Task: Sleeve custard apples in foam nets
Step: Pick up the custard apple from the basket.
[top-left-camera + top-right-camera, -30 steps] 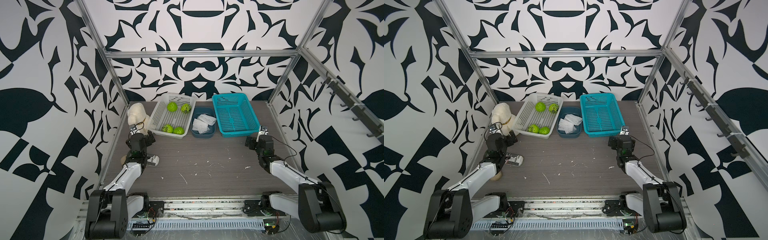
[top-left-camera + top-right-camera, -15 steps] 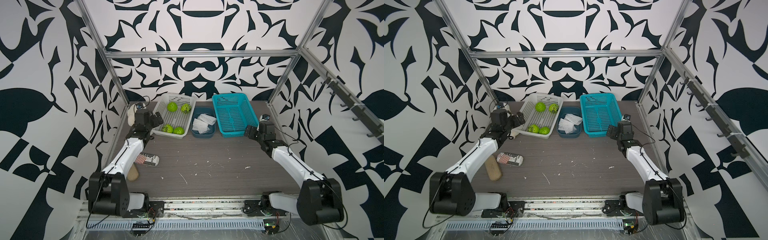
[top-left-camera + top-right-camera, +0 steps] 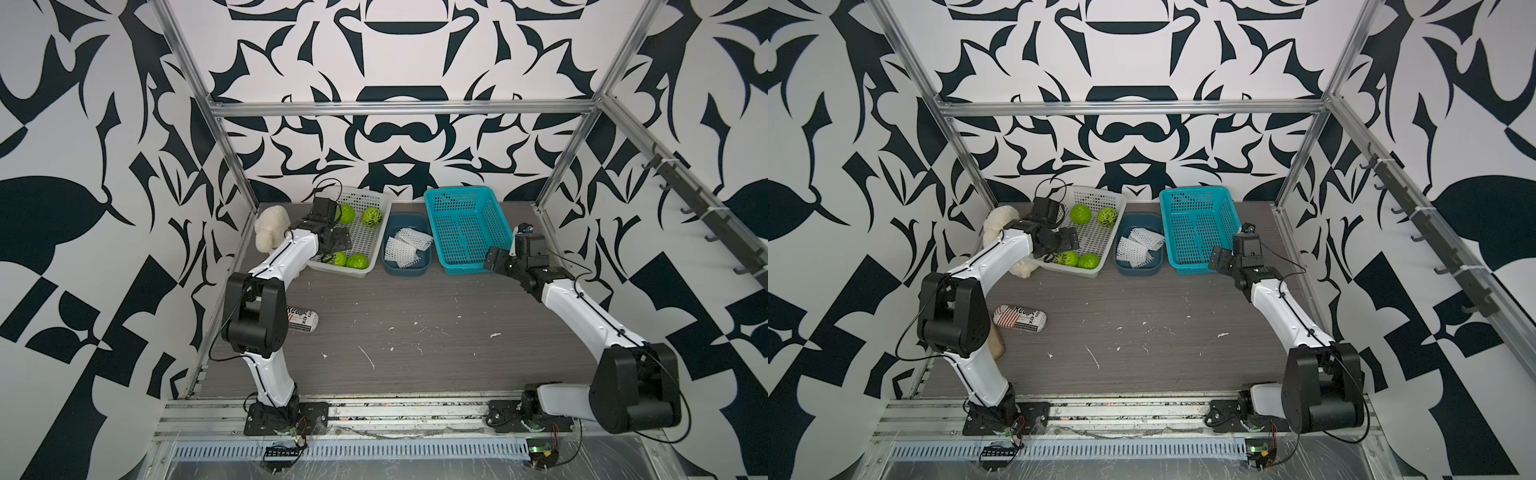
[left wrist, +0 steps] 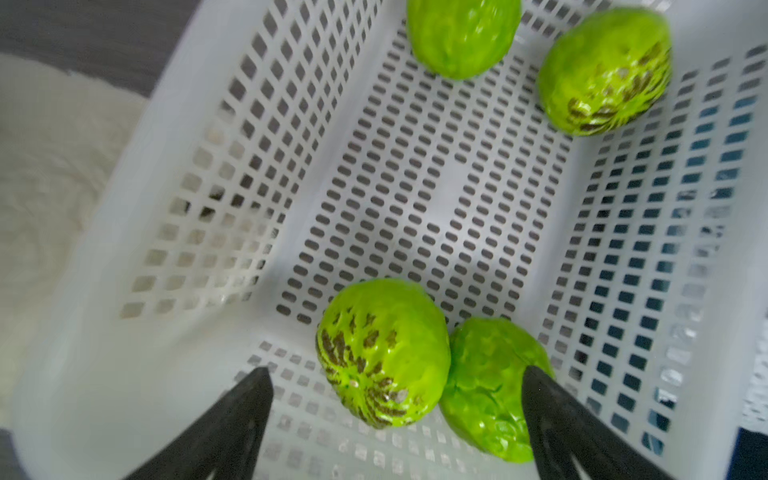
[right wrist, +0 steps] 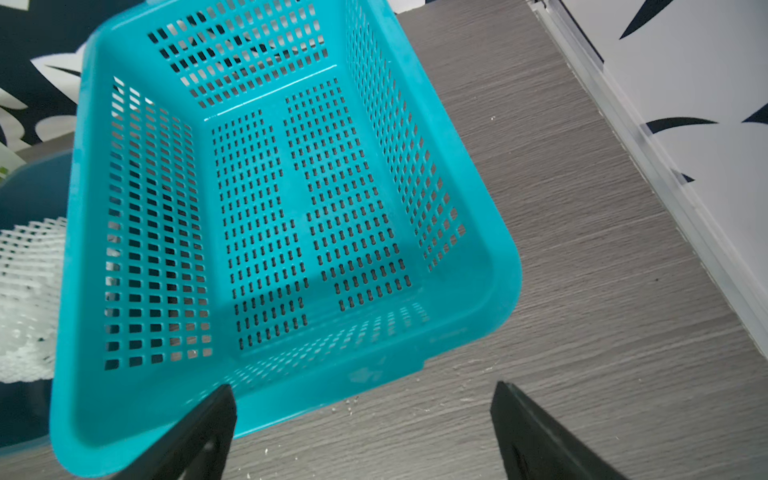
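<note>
Left arm has swung out over the white basket; left gripper hangs wide open, empty, above two of four custard apples inside. Fruit knobbly, glossy, likely firm yet bruisable: pinch across the middle. Soft mesh foam nets lie just beside basket. Farther off, right gripper agape, empty.

Custard apples: four, bright green, bumpy skin, all bare, in the white basket.
Far pair: near the basket's far edge, just apart; the right one shows dark markings.
Near pair: against the near edge, touching; the left one has dark streaks.
Foam nets: white diamond-mesh sleeves, empty, overlapped in a loose heap in the dark blue tub.
</note>
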Available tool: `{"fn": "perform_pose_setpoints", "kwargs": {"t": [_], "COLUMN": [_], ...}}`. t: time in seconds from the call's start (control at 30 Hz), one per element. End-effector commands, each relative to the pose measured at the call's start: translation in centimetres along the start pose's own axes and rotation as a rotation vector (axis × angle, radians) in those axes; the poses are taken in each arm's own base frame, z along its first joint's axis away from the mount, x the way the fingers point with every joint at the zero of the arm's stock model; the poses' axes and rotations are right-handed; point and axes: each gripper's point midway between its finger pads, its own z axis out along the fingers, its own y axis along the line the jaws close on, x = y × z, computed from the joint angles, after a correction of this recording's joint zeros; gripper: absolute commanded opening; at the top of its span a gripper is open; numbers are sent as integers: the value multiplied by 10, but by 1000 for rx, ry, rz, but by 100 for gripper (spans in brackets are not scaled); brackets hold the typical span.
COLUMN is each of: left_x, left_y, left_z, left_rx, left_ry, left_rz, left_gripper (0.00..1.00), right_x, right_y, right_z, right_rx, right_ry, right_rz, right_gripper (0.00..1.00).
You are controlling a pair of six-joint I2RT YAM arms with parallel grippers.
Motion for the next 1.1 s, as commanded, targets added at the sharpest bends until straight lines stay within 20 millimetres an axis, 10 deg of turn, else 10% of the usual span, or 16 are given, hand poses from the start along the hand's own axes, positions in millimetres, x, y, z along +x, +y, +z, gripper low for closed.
{"fn": "perform_pose_setpoints", "kwargs": {"t": [0.0, 0.63, 1.07], "left_x": [18, 27, -10], "left_y": [6, 0, -9], "left_z": [11, 74, 31], "left_rx": [-56, -74, -32], "left_ry": [97, 192, 64], "left_rz": [12, 5, 10], "left_gripper": [93, 80, 68], "right_x": [-15, -17, -21], "right_y": [7, 1, 0], "right_z": [-5, -8, -17], "right_rx": [-15, 16, 22], "right_ry": [-34, -55, -75], "right_rz": [-22, -34, -31], "right_gripper": [100, 100, 100]}}
